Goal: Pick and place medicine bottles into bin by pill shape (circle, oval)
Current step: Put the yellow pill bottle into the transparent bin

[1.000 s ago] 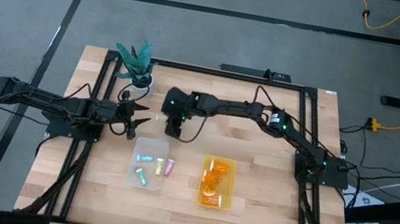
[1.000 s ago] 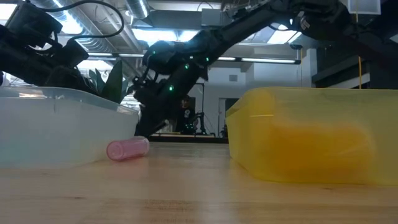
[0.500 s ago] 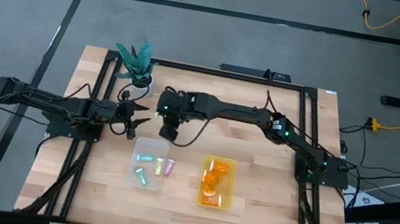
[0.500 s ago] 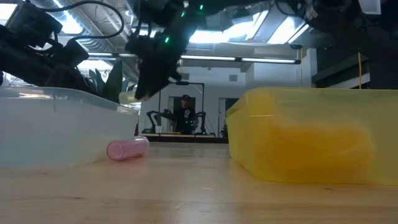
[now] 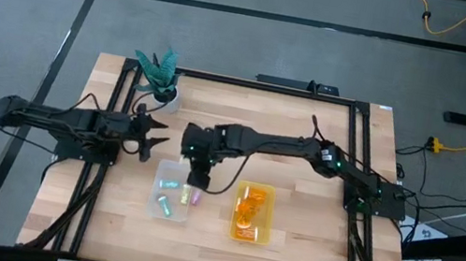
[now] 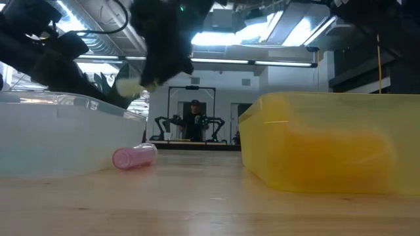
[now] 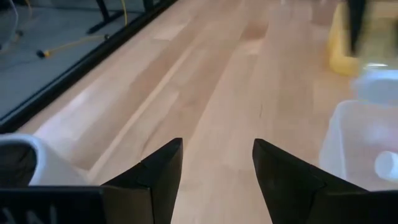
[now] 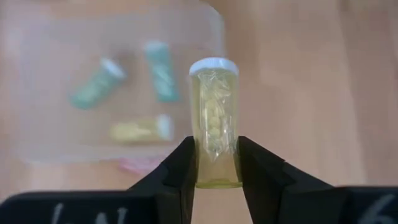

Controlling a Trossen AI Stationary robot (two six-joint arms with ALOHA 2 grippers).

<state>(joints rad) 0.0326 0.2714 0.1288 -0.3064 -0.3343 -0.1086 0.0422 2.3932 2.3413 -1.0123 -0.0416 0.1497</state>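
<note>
My right gripper [image 5: 198, 176] is shut on a pale yellow-green bottle [image 8: 214, 118] with a white cap, in the air above the right edge of the clear bin [image 5: 162, 176]. The bottle also shows in the low view [image 6: 129, 87]. The clear bin holds two teal bottles [image 8: 160, 78] and a yellow-green one [image 8: 140, 129]. A pink bottle [image 6: 134, 157] lies on its side on the table just outside that bin. The yellow bin [image 5: 264, 213] holds orange bottles [image 5: 247, 214]. My left gripper [image 7: 217, 162] is open and empty left of the bins. My right gripper pinches the bottle's side wall near its bottom end [image 8: 214, 169] between its two fingers [image 8: 185, 163]. The fingers come from above and lie along the bottle. The capped end [image 8: 213, 66] sticks out past the fingertips toward the bin below. The bottle is lifted clear.
A potted green plant [image 5: 159, 75] stands at the table's far left corner; its white pot shows in the left wrist view [image 7: 25, 155]. Bare wood lies between the bins and the far edge [image 5: 265, 107].
My right gripper has carried the yellow-green bottle from near the plant toward the table's near edge and upward. It now hangs over the clear bin's right edge. My left gripper has shifted a little to the left and upward.
</note>
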